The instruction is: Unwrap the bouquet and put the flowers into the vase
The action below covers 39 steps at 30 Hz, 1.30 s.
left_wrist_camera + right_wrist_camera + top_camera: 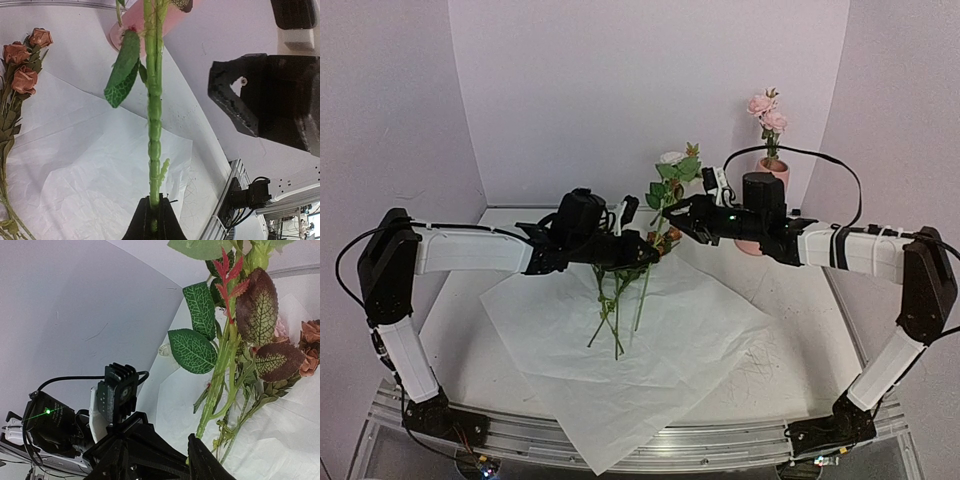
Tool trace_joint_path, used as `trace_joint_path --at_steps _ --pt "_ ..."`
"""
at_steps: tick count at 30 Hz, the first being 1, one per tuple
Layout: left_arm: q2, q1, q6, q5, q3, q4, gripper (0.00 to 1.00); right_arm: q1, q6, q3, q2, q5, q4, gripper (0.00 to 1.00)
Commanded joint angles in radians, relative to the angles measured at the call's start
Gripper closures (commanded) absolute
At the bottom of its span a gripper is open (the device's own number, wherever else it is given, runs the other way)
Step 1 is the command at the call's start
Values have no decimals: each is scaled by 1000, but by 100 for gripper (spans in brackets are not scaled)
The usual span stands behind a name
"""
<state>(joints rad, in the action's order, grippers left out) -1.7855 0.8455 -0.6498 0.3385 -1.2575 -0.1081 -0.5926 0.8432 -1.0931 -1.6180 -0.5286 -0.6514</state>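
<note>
Counts: 2 arms, 1 vase (772, 172), 1 spread of crinkled white paper (650, 390), 1 loose bunch of flowers (617, 315), and 1 pink sprig (766, 110) in the vase.

Near: the paper lies opened out flat on the bench (470, 300), with its front corner reaching over the near rail between the arm bases.

Mid: the white rose stem is held up above the paper, between the two arms; the rest of the bunch lies on the paper.
- Several thin green stems lie fanned out on the sheet.
- Green leaves and 1 white rose (670, 158) are at the top of the bunch.
- There are 3 brownish-orange roses (25, 55), counted in the left wrist view, on their own stems off to one side of the gripped stem.
- A couple of the leaves are reddish-brown.

Left fingers (142, 225): clenched on 1 knobbly green stem (154, 125). It runs straight out from the tips with 1 green leaf hanging off it.

Right fingers (205, 462): at the stem bundle below the leaves, with one stem end right against a fingertip. Can't tell whether they are clamped on it or loose.

Far: the vase stands upright at the back right of the bench, behind the right arm, which hides its mid-body.
- It holds the pink sprig only, with 2 blooms visible, standing up out of the mouth.
- The loose bunch is to the left of the vase, outside it.
</note>
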Motion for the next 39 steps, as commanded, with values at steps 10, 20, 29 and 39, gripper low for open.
trace_joint_path --at_steps 10,20,29,39 --pt "90 18 38 23 -29 -58 98 -27 24 -35 -35 23 -33 62" --pt "87 34 38 35 -38 -59 97 -34 32 -46 -39 66 -39 71" --pt "81 45 56 57 -41 -64 97 -33 39 -30 -26 111 -60 84" --pt "114 50 71 -6 7 -68 45 -34 -114 37 93 188 -63 100"
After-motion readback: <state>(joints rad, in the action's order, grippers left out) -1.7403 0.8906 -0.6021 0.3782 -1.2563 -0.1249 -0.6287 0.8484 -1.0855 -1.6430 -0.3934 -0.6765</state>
